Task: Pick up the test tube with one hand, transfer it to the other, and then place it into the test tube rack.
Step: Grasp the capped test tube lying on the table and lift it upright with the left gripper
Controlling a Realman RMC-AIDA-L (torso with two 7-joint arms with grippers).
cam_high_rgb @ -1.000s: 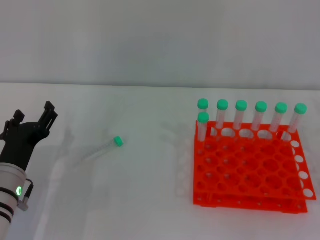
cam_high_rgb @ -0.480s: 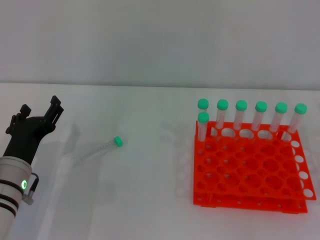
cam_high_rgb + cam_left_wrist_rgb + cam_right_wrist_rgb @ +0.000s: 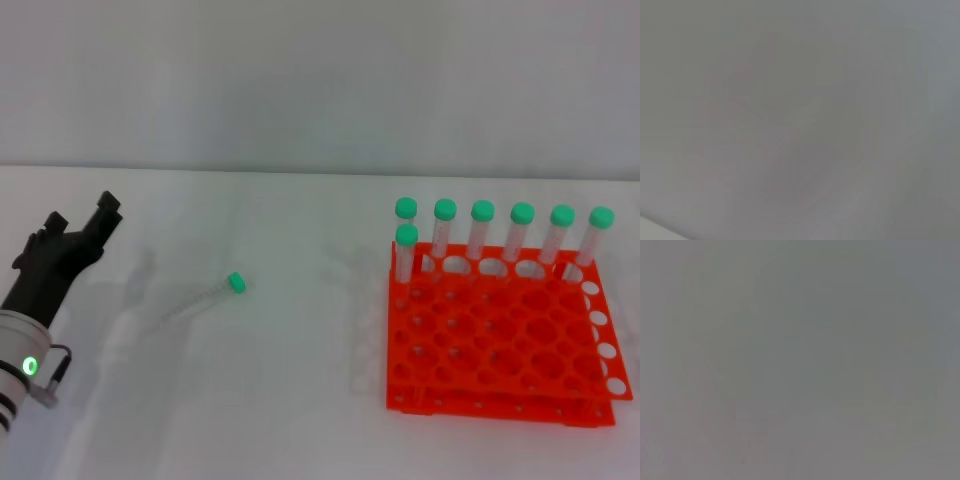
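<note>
test tube [image 3: 200,297] lies between left gripper [image 3: 78,226] and rack [image 3: 500,345].

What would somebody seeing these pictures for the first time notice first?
The bright orange-red test tube rack on the right of the white table stands out most, with green-capped tubes upright along its far side. Next is the lone test tube lying flat left of centre, green cap toward the rack. At the far left the left arm's black tool hangs apart from that tube; the right arm is out of view.
</note>
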